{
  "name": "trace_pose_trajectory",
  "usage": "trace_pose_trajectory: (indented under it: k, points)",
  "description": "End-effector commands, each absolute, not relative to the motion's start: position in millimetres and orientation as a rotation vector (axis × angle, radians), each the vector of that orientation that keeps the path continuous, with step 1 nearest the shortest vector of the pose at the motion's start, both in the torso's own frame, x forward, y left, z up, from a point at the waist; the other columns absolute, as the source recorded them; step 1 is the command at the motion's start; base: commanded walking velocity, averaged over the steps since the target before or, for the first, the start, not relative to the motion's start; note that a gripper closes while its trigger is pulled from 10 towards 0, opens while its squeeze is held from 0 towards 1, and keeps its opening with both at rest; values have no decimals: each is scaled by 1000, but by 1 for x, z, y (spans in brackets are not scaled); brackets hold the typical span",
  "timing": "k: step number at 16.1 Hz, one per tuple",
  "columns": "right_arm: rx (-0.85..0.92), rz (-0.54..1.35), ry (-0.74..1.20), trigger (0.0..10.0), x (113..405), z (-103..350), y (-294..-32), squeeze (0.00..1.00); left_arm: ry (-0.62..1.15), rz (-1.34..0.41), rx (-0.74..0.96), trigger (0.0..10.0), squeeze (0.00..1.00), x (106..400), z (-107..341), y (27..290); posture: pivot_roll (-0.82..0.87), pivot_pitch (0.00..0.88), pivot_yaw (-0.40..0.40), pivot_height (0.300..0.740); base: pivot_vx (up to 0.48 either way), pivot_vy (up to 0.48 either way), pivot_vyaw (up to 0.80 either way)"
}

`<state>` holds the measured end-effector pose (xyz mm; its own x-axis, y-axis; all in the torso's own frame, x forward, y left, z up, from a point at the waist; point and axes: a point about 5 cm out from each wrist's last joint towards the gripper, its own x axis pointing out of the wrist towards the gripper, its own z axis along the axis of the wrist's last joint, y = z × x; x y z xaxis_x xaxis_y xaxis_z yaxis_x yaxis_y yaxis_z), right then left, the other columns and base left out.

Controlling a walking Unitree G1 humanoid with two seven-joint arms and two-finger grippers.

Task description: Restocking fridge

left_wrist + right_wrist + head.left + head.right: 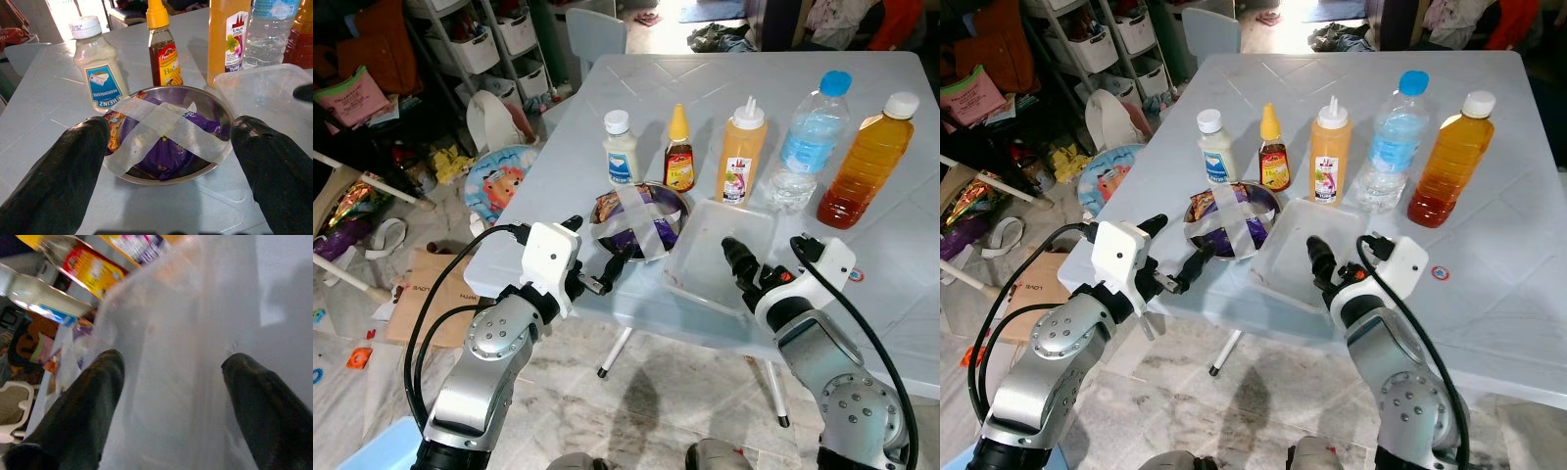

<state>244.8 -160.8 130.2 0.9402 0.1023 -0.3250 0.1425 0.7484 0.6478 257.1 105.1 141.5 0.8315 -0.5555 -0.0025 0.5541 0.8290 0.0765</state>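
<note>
Left tool is spread wide, lined up on the taped steel bowl at the worktop edge. Right tool, also spread, hovers over the clear tub. I'd straddle the rim squarely before squeezing, since steel probably slips.
</note>
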Motion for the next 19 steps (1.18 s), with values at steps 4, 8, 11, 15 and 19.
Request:
trace_pose_trajectory:
  k: [4, 8, 11, 15, 19]
  points:
    - [888, -47, 360, 0, 246, 128, -142, 0, -41, -594, 101, 10000, 0, 258, 146, 106, -94, 50, 126, 740, 0, 0, 0]
    - [883, -80, 357, 0, 246, 126, -147, 0, -43, -597, 101, 10000, 0, 258, 146, 104, -94, 52, 128, 740, 0, 0, 0]
    - [884, -102, 363, 0, 248, 126, -152, 0, -45, -597, 99, 10000, 0, 258, 146, 102, -93, 50, 127, 740, 0, 0, 0]
    - [871, -120, 360, 0, 249, 126, -155, 0, -45, -592, 102, 10000, 0, 259, 145, 102, -93, 46, 125, 740, 0, 0, 0]
    - [845, -153, 344, 0, 252, 126, -163, 0, -50, -590, 103, 10000, 0, 259, 145, 102, -95, 39, 124, 740, 0, 0, 0]
